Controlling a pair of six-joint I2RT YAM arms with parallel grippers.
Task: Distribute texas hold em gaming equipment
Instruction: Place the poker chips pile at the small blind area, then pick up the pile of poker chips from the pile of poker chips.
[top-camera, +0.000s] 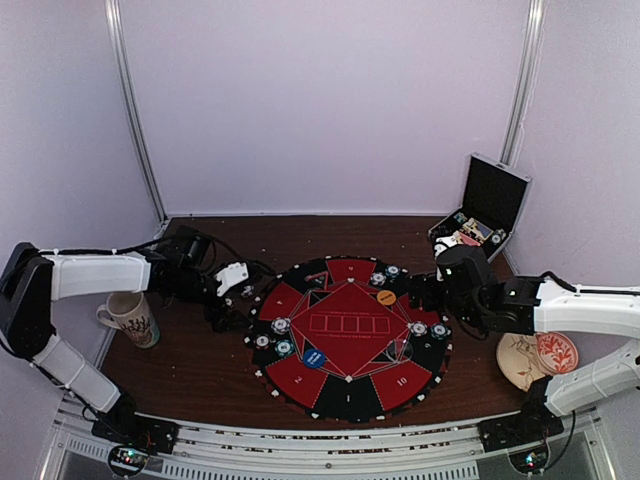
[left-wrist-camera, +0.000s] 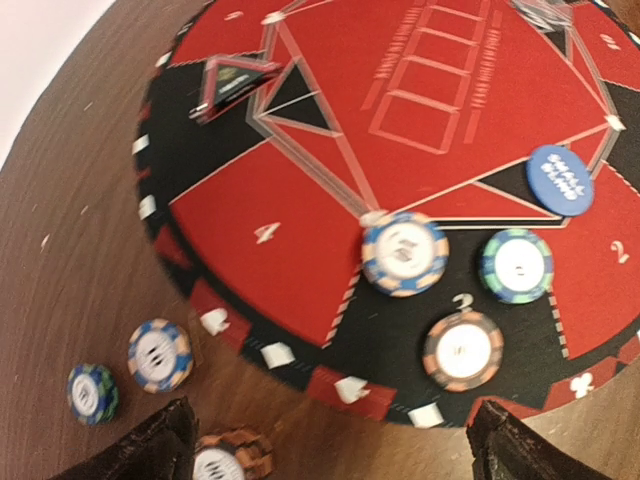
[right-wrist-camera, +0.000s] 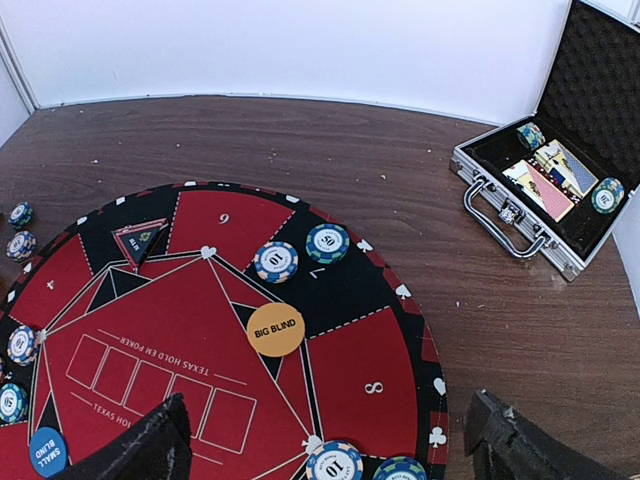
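your left gripper (left-wrist-camera: 332, 418) is wide open, nothing between its fingers (left-wrist-camera: 150, 445). it hangs over the left rim of the round red-and-black felt poker mat (left-wrist-camera: 300, 230). three small round striped poker chips lie on the brown wood table (left-wrist-camera: 70, 250) just off that rim: orange-edged one (left-wrist-camera: 230, 460) beside the left finger, blue-edged one (left-wrist-camera: 159, 355), green-edged one (left-wrist-camera: 92, 392). just inside the rim, three more chips (left-wrist-camera: 404, 253) sit in a cluster, with one round blue "small blind" disc (left-wrist-camera: 560, 179) beyond them. your right gripper (right-wrist-camera: 330, 420) is also spread wide and empty, over the mat's right side. two chips (right-wrist-camera: 334, 462) sit below it, two more (right-wrist-camera: 276, 262) by seat 7, and one round orange "big blind" disc (right-wrist-camera: 275, 329) between those pairs. that's seven chips on the mat. one patterned mug (top-camera: 130, 318) stands left of the mat. far right corner: one silver-edged black case (right-wrist-camera: 505, 215), lid up, holding two chips (right-wrist-camera: 606, 195) and some playing cards (right-wrist-camera: 545, 180), count unclear.
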